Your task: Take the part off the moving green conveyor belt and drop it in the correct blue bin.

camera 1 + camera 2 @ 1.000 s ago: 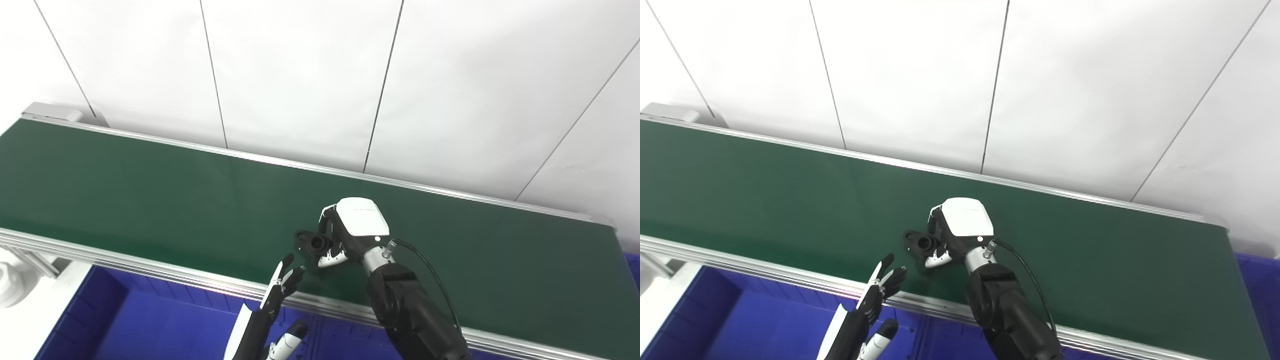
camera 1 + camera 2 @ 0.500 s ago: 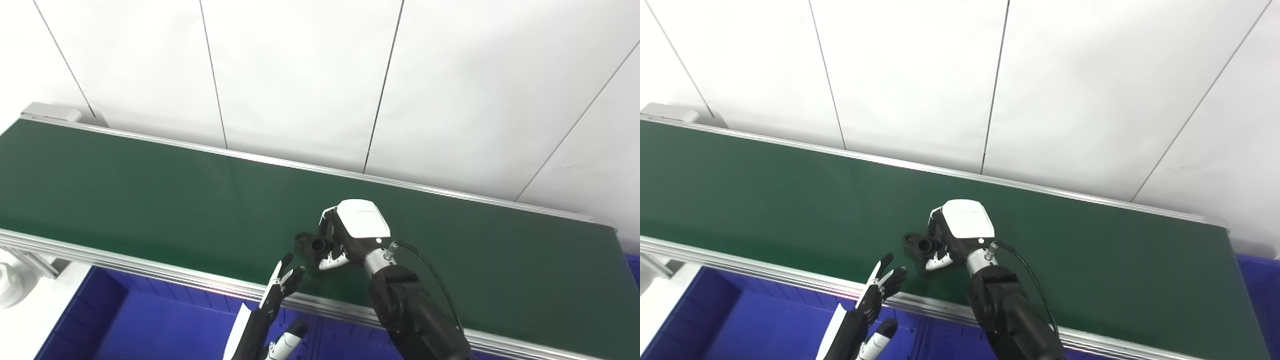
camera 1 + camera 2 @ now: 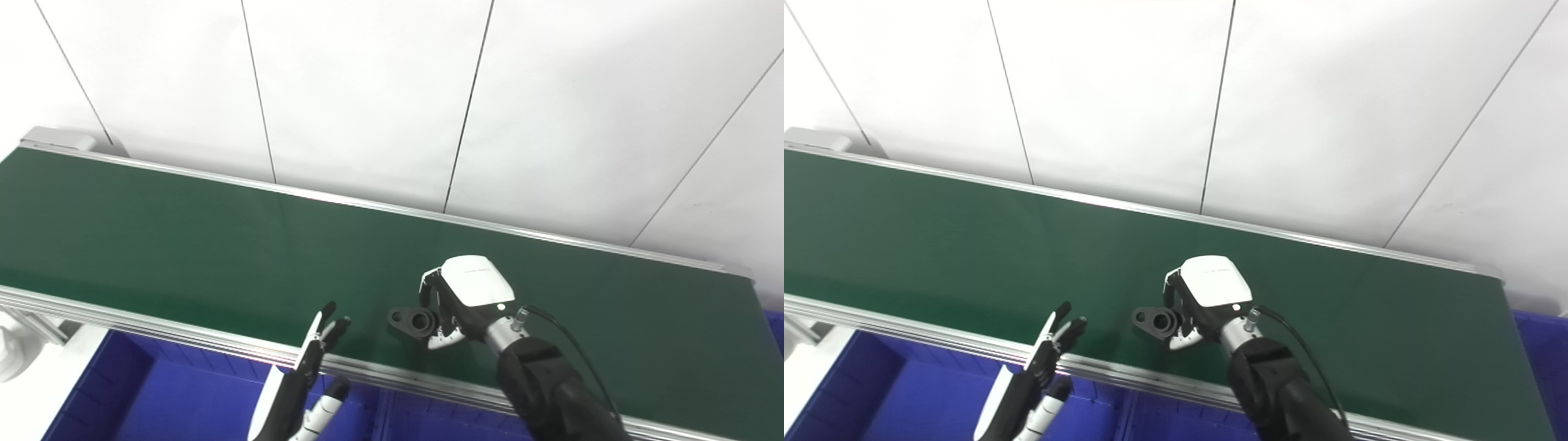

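A black part (image 3: pixel 415 321) with a round bore and a flat ear is held in my right hand (image 3: pixel 460 301), whose fingers are closed on it over the near half of the green conveyor belt (image 3: pixel 184 245). The part also shows in the right eye view (image 3: pixel 1157 321), sticking out left of the hand (image 3: pixel 1206 300). Whether it rests on the belt or hangs just above it I cannot tell. My left hand (image 3: pixel 306 380) is open and empty, fingers apart, near the belt's front rail over the blue bin (image 3: pixel 184 398).
The belt's silver front rail (image 3: pixel 153 327) runs across the lower picture, with blue bins below it (image 3: pixel 876 392). A further blue bin edge (image 3: pixel 1540 367) shows at the far right. White wall panels stand behind the belt. A white frame piece (image 3: pixel 15 349) sits at the left.
My right hand has moved right and toward the front rail with the black part in it. My left hand has shifted a little left and lower.
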Available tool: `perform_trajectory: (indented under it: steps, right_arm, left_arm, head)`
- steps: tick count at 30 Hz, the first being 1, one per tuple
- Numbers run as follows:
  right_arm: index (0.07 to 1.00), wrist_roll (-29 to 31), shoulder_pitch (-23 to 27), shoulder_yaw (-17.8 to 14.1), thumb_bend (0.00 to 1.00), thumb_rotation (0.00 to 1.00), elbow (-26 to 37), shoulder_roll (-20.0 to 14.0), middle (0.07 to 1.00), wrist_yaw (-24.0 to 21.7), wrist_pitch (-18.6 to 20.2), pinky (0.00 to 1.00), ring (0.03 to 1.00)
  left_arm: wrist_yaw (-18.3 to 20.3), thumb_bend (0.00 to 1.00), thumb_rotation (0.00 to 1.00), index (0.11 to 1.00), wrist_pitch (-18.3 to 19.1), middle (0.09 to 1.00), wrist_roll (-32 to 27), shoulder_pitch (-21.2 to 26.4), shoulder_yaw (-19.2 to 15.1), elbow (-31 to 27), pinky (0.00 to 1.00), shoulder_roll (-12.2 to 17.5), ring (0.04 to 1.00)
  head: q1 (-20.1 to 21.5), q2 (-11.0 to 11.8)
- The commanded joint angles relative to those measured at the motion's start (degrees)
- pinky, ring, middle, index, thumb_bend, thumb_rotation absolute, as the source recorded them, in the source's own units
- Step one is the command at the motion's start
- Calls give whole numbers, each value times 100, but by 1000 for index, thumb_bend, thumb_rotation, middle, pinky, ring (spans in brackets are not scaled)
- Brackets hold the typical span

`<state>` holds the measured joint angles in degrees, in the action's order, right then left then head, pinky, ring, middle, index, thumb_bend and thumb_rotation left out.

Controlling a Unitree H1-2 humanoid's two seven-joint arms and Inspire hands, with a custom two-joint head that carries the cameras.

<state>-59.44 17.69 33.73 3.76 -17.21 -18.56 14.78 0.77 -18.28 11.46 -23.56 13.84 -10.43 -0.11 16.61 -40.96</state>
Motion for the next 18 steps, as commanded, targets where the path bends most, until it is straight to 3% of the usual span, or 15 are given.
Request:
perform_trajectory:
  steps: [1, 3, 9, 18]
  right_arm:
    - [491, -169, 86, -80, 509, 136, 400, -27, 278, -268, 89, 128, 188]
    - [492, -220, 23, -108, 509, 134, 646, -99, 284, -511, 34, 132, 191]
    - [484, -337, -346, -188, 509, 126, 1198, -219, 285, -1060, -23, 135, 198]
    - [489, -674, -1162, -125, 510, 130, 1791, -182, 290, -1654, -105, 132, 196]
  left_arm:
    - [117, 520, 966, 1000, 124, 948, -169, 14, -38, -301, 980, 104, 957]
    - [201, 546, 979, 1000, 255, 961, -299, 24, -93, -415, 996, 215, 971]
    - [319, 576, 987, 1000, 456, 957, -534, 91, -268, -584, 1000, 391, 963]
    - [432, 650, 963, 1000, 796, 939, -726, 183, -405, -782, 1000, 543, 954]
  head:
    - [215, -130]
    - [546, -289]
    - [993, -509]
    - [1176, -773]
